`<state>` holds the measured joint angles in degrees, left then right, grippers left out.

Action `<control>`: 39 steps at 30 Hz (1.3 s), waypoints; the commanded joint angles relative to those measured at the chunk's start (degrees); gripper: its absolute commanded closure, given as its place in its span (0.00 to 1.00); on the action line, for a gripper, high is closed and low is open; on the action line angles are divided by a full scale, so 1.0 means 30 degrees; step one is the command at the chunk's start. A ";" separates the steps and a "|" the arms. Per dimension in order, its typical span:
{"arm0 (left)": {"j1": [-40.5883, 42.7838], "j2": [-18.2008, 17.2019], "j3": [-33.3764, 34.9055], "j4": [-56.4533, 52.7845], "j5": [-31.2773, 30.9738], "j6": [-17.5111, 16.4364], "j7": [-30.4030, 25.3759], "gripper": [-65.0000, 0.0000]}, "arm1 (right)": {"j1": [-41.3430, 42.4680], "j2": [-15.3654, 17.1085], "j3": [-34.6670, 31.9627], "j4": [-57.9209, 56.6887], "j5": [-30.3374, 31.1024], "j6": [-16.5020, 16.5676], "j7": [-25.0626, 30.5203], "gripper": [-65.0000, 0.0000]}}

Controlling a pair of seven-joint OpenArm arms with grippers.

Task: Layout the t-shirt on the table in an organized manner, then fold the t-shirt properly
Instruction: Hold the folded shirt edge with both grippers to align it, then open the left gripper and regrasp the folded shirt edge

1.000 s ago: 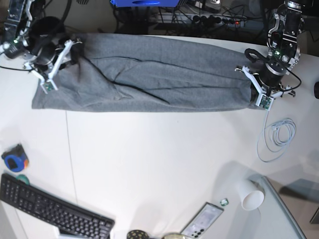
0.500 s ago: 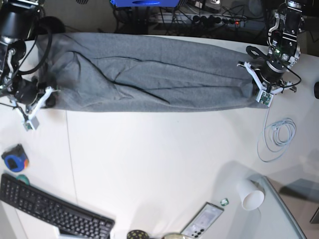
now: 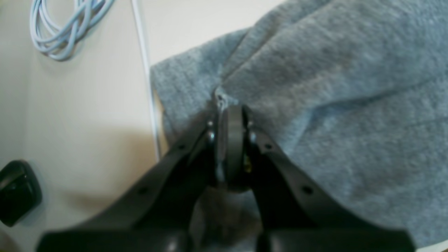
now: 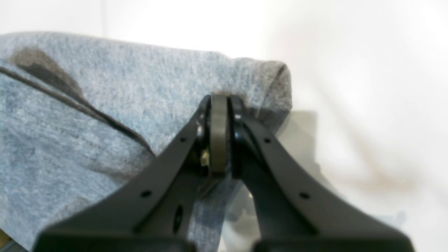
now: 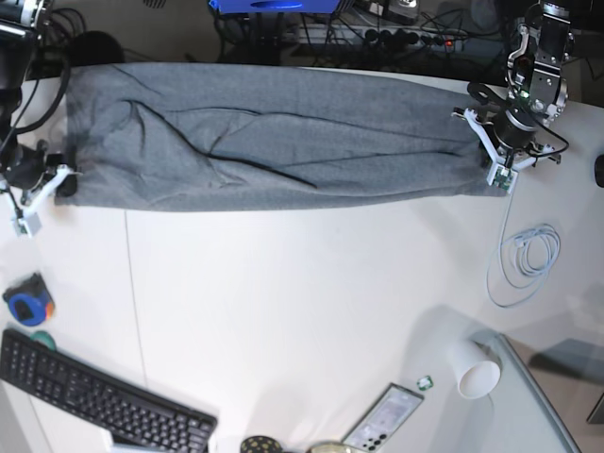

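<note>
Base view: both the left gripper (image 5: 494,162) and the right gripper (image 5: 62,181) clamp the t-shirt (image 5: 274,137) taut across the desk (image 5: 302,311); a thin corner pinch may slip.

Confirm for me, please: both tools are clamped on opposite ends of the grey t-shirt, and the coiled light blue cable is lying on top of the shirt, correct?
Not quite. The light blue cable lies on the bare table, apart from the t-shirt, as the base view shows. The rest holds: the left tool and the right tool are each shut on an end of the shirt.
</note>
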<state>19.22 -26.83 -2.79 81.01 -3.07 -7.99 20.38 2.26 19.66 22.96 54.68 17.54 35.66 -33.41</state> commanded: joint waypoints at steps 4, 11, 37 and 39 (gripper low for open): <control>-0.0063 -0.0302 -0.0141 0.0380 0.0042 0.0157 -0.0215 1.00 | 0.0257 0.0465 0.0127 0.1482 -0.0264 -0.0854 -0.0219 0.97; -0.0034 -0.0273 -0.0170 0.0585 0.0042 0.0157 -0.0215 1.00 | -0.0652 -0.0502 0.0097 0.7929 -0.0206 -0.0824 -0.2915 0.97; 0.0757 -0.0449 -0.0463 0.3311 0.0071 0.0157 -0.0157 0.40 | -0.1238 -0.1235 -0.1925 0.8486 -0.0206 -0.0824 -0.3267 0.97; 0.1343 -0.0713 -0.0873 0.4395 0.0394 0.0157 -0.0098 0.29 | -0.1120 -0.1205 -0.1925 0.8075 -0.0206 -0.0824 -0.3267 0.96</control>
<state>23.18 -27.81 -4.56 93.38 -2.42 -8.21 20.78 -1.89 15.07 16.88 78.17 16.38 33.06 -43.99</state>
